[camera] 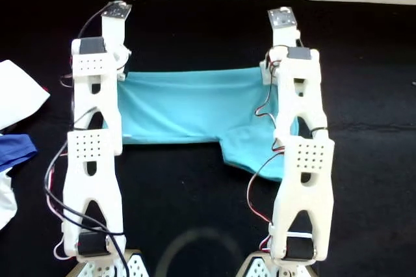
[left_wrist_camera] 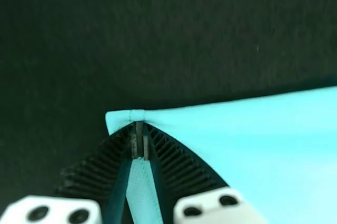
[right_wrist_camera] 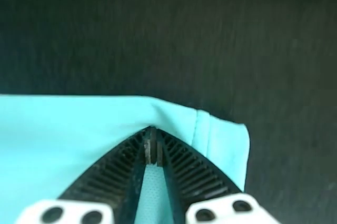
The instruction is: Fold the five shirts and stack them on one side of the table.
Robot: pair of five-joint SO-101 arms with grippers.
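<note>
Turquoise cloth shirt (camera: 188, 105) lies spread mid-table on the black tabletop (camera: 364, 62), btw 2 arms. White and blue garments (camera: 16, 114) sit at the edge, so prob. early, w/ no neat stack.

Left wrist view: left gripper (left_wrist_camera: 138, 141) pinches a shirt corner.

Right wrist view: right gripper (right_wrist_camera: 152, 148) likewise pinches the hem corner.

The black table (camera: 370, 160) bears a turquoise shirt (camera: 188, 108), a white garment (camera: 19, 92) and a blue garment (camera: 13, 150).
</note>
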